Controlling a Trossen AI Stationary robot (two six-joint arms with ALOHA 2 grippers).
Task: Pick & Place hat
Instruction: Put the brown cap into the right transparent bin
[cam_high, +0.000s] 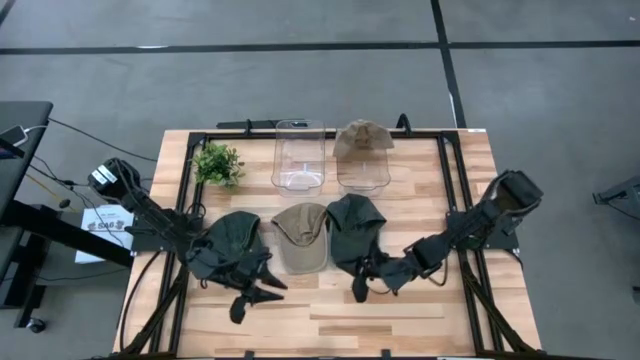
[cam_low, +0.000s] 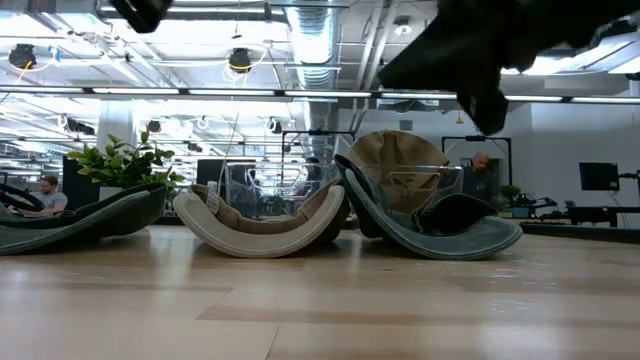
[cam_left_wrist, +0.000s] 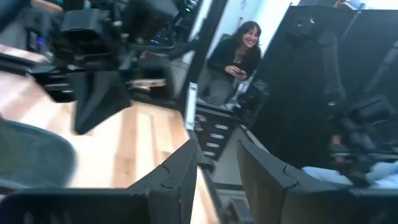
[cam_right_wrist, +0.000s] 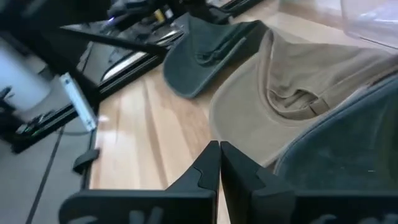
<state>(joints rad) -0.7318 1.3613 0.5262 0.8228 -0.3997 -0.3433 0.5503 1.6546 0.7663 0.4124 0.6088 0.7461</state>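
Note:
Three hats lie crown-down on the wooden table: a dark green hat (cam_high: 235, 238) at the left, a tan hat (cam_high: 300, 236) in the middle and a second dark green hat (cam_high: 355, 228) to its right. Another tan hat (cam_high: 362, 140) sits in the right clear bin (cam_high: 362, 178). My left gripper (cam_high: 255, 297) is open just near of the left green hat, nothing between its fingers (cam_left_wrist: 180, 168). My right gripper (cam_high: 361, 289) is shut and empty, low over the table at the near edge of the right green hat (cam_right_wrist: 336, 162), beside the middle tan hat (cam_right_wrist: 292, 87).
A second clear bin (cam_high: 298, 155) stands empty at the far middle, with a small green plant (cam_high: 217, 163) to its left. Bare wood lies along the table's near edge (cam_high: 330, 325). A black frame rail (cam_high: 460, 200) borders the table. People sit in the room beyond.

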